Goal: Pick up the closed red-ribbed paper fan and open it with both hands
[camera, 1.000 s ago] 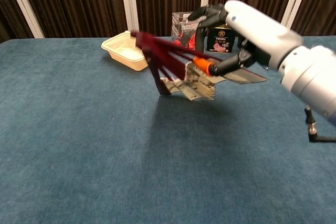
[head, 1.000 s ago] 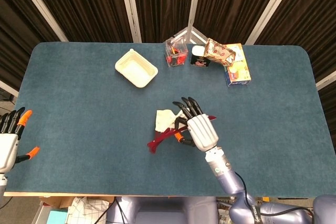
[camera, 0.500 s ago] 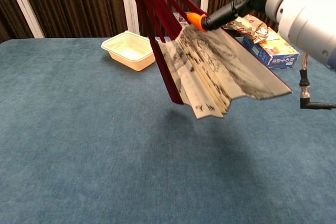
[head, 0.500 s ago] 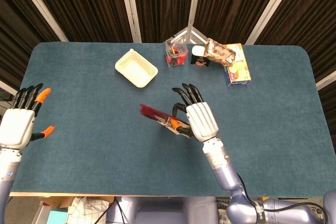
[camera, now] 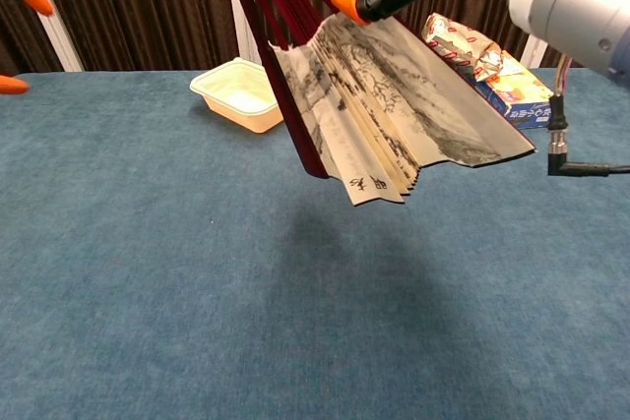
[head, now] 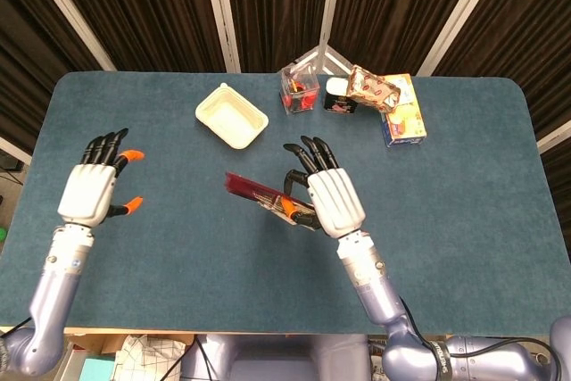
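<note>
Beyond the right hand (head: 332, 199), which pinches the pleated, half-spread paper fan (camera: 394, 105), sit a cream tray (head: 231, 115) and boxes (head: 403, 110); the left hand (head: 92, 190) hovers with spread, empty fingers

Two silver-lilac arms, white palms, black fingers

Both arms are showing off that glossy lavender-grey metal shell with ringed wrist joints. The left robot hand (head: 93, 192) and right robot hand (head: 332, 198) are wearing ribbed white back plates, black fingers, and orange caps on some fingertips (camera: 346, 0). In the chest view, a thin black cable is hanging off the right forearm's white casing.
</note>
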Robot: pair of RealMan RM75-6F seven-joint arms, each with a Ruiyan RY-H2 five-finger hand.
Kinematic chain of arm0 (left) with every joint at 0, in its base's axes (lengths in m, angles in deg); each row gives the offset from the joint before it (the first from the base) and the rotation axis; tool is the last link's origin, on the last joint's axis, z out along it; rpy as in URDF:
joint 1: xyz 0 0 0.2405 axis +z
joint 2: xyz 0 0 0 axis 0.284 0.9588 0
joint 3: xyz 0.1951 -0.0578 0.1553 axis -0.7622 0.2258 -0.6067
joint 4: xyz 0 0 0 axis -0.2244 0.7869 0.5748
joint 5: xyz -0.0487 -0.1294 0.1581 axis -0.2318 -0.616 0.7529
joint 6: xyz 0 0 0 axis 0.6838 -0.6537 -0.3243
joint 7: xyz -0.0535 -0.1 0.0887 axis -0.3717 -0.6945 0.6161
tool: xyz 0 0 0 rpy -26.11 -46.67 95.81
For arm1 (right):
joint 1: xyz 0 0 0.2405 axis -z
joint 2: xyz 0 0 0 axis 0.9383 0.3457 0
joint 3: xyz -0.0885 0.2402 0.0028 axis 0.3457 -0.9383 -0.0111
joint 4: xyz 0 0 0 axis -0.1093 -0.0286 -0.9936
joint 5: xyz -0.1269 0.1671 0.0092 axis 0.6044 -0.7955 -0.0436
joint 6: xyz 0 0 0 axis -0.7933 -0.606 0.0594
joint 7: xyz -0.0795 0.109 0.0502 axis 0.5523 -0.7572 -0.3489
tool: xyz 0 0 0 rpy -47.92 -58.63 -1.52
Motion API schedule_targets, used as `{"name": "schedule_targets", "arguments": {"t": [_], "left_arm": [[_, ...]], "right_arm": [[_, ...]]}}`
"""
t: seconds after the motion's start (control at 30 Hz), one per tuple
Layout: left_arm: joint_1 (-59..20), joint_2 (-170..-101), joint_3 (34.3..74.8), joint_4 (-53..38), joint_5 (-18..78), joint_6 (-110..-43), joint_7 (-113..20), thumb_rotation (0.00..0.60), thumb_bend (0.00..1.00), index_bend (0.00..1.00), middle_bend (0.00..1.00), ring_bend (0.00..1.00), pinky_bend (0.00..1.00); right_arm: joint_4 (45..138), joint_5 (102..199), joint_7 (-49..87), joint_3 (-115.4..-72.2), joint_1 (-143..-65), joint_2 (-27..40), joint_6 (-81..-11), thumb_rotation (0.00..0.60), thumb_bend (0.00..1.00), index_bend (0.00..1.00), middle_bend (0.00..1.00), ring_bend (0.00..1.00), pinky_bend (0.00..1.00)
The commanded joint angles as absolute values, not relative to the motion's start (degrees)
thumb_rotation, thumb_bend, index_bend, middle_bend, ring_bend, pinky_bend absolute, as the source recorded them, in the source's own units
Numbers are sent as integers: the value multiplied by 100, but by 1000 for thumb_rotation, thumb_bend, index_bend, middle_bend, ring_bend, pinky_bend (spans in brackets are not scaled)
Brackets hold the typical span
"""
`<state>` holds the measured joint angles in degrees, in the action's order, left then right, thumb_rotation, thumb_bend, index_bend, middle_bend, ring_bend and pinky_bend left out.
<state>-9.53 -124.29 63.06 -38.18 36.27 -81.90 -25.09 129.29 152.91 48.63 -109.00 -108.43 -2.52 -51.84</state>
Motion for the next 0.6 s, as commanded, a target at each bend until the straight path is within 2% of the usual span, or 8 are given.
{"name": "schedule_targets", "arguments": {"t": [0.03, 0.6], "left_arm": [[-1162, -12646, 6396, -3739, 3448, -8044, -2418, 600, 273, 325, 68, 0, 4], [-1987, -13256, 6554, -3540, 3114, -7263, -2797, 600, 270, 336, 67, 0, 3]], "right_arm": [[13024, 15193, 4901, -10940, -10890, -224, -5201, 600, 471, 716, 185, 0, 0], [13486, 14575, 5178, -11106, -11265, -339, -5365, 600, 470, 720, 189, 0, 0]]}}
